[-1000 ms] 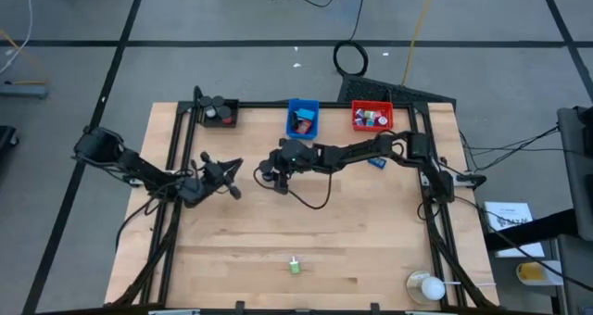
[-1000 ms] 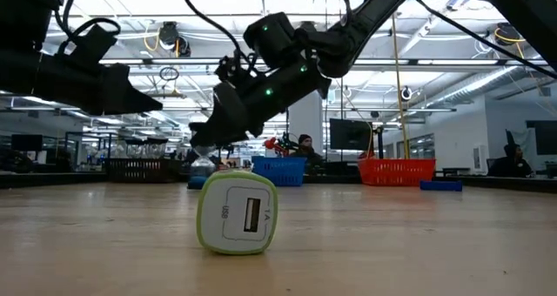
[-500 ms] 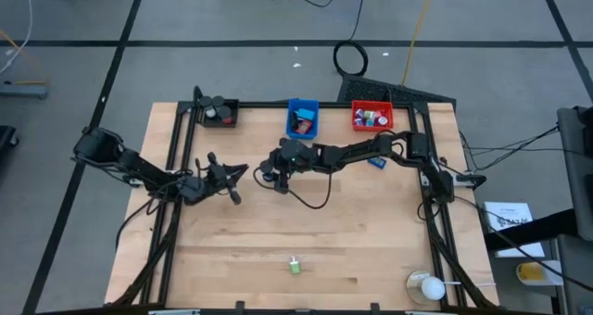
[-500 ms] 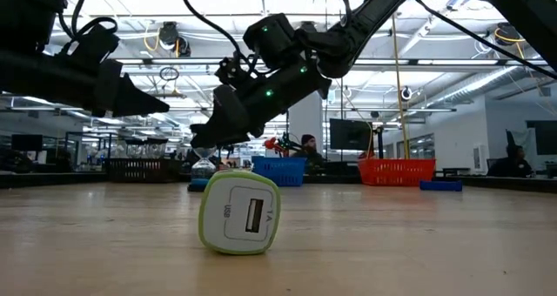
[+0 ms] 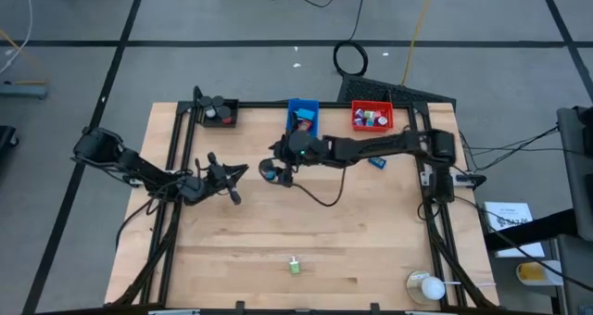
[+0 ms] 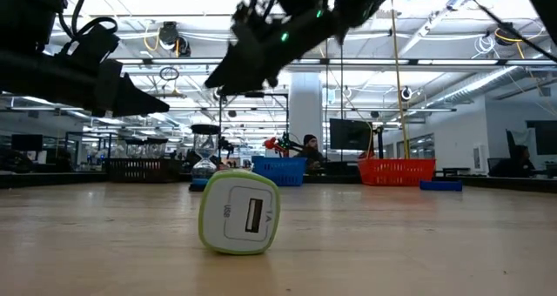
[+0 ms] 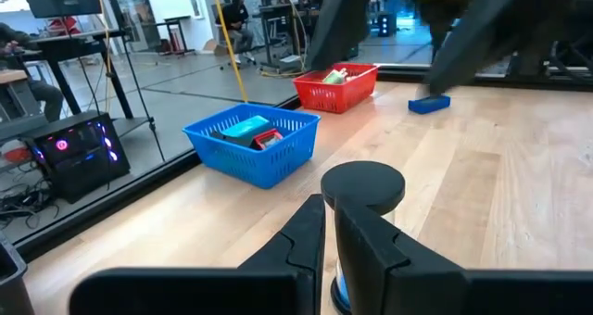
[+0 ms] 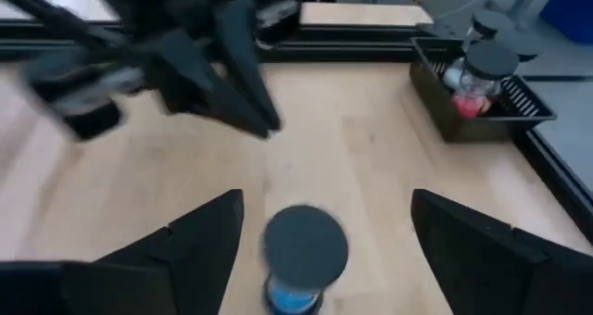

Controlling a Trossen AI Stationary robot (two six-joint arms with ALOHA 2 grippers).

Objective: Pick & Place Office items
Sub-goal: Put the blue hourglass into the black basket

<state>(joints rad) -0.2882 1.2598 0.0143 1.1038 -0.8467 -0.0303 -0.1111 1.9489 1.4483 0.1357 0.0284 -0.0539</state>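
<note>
1. Looking down on the wooden table (image 5: 306, 232), the right gripper (image 8: 324, 202) is reached out across the middle with its fingers spread wide and holding nothing.
2. Right below that gripper, between the two fingers, stands a little sand timer (image 8: 304, 258) with a black cap and blue inside. From table height the gripper hangs clearly above it, not touching.
3. The left gripper (image 7: 326, 213) sits just on the other side of the timer, pointing at it, with its fingers pinched almost together and nothing between them.
4. Behind the right gripper along the far edge are a blue bin (image 5: 302, 118) and a red bin (image 5: 372, 118), both with small bits in them. Farther off to the left gripper's side is a black bin (image 5: 219, 111).
5. Under the right arm, close to the red bin, there's a small blue piece (image 5: 376, 163) lying on the wood.
6. Well away from both grippers, near the front edge, a white and green charger (image 6: 239, 211) stands on its side with its USB slot facing the low camera.
7. A roundish white thing in a clear holder (image 5: 426, 285) is at the front corner on the right arm's side.
8. Around the table it's grey floor (image 5: 232, 18) with dark lines, and a coiled black cable (image 5: 350, 57).
9. The room is a big open hall with ceiling lights (image 6: 435, 17) and monitors. A person (image 6: 306, 145) sits beyond the blue bin.
</note>
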